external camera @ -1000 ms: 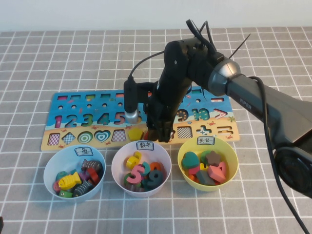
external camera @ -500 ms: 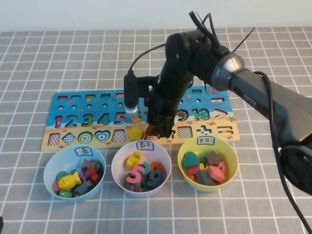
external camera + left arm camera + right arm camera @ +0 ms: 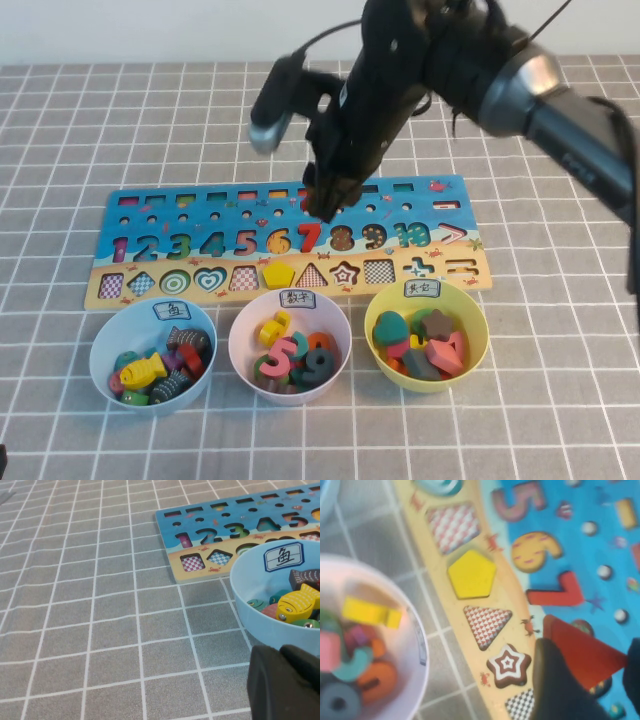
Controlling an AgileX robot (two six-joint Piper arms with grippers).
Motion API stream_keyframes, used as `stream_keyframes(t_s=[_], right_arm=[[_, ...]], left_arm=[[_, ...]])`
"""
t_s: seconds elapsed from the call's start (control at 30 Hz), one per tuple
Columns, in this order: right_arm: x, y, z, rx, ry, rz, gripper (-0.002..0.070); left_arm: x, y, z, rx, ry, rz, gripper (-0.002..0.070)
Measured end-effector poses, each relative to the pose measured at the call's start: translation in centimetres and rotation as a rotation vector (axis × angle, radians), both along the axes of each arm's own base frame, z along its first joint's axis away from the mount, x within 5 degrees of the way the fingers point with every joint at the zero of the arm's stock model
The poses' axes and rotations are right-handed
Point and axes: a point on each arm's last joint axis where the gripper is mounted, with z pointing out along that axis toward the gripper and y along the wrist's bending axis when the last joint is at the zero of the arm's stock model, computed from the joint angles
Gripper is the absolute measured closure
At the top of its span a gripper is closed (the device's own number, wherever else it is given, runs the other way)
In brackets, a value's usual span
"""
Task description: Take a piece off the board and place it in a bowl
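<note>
right gripper (image 3: 325, 205): jaws clamped on red piece (image 3: 580, 652), raised above board (image 3: 150, 205) near the 7 | triangle slot (image 3: 312, 276): bare | bowl (image 3: 478, 345): near edge of board, right end | left gripper (image 3: 285, 682): beside blue bowl (image 3: 250, 615), jaws cannot tell

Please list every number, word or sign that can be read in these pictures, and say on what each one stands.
"1 2 3 4 5 6 7 8 9 10", then ">": on the board.
"+" and "=": on the board's sandy strip.
"鱼": label on the blue bowl.
White bowl label: two characters, "数字".
Yellow-green bowl label: too blurred to read.
Loose "5" and "9": in the white bowl.
</note>
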Motion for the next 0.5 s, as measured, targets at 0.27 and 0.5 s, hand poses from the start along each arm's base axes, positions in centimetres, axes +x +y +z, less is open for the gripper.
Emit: stream_keyframes(t_s=[0.27, 0.5], right_arm=[[-2.5, -1.8, 3.9, 0.1, 0.078, -0.333, 0.0421], [-7.5, -4.8, 4.4, 0.085, 0.209, -0.522, 0.0421]], left_arm=[[0.0, 0.0, 0.0, 0.0, 0.0, 0.0, 0.0676], [0.0, 0.0, 0.0, 0.0, 0.0, 0.0, 0.0676]])
